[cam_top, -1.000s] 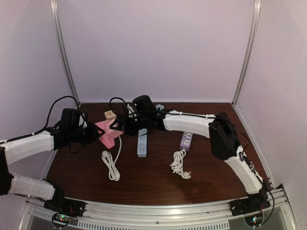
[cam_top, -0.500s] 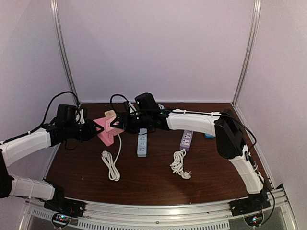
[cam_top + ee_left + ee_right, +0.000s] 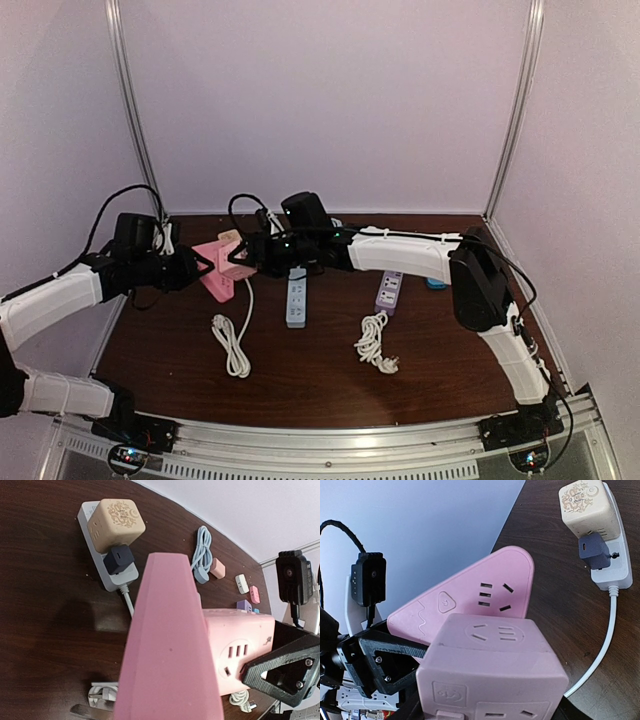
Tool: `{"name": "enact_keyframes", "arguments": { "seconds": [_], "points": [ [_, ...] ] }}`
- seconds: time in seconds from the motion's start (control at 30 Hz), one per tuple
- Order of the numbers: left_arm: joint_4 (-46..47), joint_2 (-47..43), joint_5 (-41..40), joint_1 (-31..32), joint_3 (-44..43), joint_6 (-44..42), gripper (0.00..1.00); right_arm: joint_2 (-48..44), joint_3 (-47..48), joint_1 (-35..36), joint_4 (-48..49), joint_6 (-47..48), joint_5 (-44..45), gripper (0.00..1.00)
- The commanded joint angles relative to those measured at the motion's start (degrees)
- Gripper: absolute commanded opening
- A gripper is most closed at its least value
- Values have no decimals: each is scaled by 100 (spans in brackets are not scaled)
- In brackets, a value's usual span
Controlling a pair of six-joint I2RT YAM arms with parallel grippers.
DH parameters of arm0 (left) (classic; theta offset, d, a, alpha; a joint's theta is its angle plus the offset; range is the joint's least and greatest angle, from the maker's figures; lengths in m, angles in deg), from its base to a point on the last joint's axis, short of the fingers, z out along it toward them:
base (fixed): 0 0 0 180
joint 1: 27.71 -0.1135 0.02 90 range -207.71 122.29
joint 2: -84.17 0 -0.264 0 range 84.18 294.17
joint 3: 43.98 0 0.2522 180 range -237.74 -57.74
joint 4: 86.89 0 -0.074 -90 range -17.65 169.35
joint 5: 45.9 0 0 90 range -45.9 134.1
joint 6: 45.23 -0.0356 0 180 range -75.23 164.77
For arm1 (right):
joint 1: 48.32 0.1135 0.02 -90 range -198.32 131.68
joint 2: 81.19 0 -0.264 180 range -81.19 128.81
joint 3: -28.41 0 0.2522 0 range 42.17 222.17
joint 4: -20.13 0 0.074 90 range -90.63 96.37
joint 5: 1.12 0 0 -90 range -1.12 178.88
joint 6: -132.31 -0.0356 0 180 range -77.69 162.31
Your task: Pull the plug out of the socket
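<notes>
Cube plug [image 3: 492, 675] in right pincer's [image 3: 248, 262] grip, triangular socket [image 3: 470, 595] in left pincer's [image 3: 205, 268] grip

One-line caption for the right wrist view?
Pink cube adapter in the foreground, pink triangular socket behind it held by the left gripper, white power strip beyond.

You have open desk [image 3: 450, 370] at the near right; a white cord coil [image 3: 232, 345], blue strip [image 3: 296, 297] and second coil [image 3: 373, 343] crowd the middle.

I see a pink cube plug [image 3: 492, 675] nearest my fingers, a pink triangular socket [image 3: 470, 600] behind it, and a white power strip [image 3: 615, 570] beyond, right.
</notes>
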Motion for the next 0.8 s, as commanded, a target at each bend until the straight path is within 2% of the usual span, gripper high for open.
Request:
{"name": "enact_keyframes", "arguments": {
  "seconds": [0.0, 0.27, 0.4, 0.77],
  "points": [
    [-789, -127, -2346, -528, -268, -148, 0, -738, -59, -330, -163, 257, -450, 4],
    [-905, 84, -2875, 383, -680, -65, 0, -498, 408, -262, -160, 111, -507, 4],
    [-908, 139, -3032, 640, -778, 32, 0, -407, 560, -196, -201, 89, -437, 4],
    [-887, 516, -2940, 800, -1039, 728, 0, -243, 885, -100, -330, 91, -202, 3]
  ]
}}
